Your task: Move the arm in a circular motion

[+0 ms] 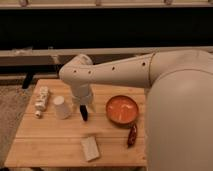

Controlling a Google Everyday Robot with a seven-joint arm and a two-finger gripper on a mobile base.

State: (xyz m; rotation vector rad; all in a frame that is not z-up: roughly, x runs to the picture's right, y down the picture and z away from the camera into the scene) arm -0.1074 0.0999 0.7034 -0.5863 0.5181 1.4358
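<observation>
Camera view: arm (110, 70) extended over surface (50, 145); gripper (84, 113) pointed down between white cup (61, 107) and orange bowl (122, 110), cup nearer. Gripper state cannot be told. Circle judged tightest on cup side.

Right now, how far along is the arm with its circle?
Done: nothing visible marks a finished loop. In hand: the arm reaches over the table, gripper hanging between the cup and the bowl. Left: seemingly the circle itself, judging from one picture.
</observation>
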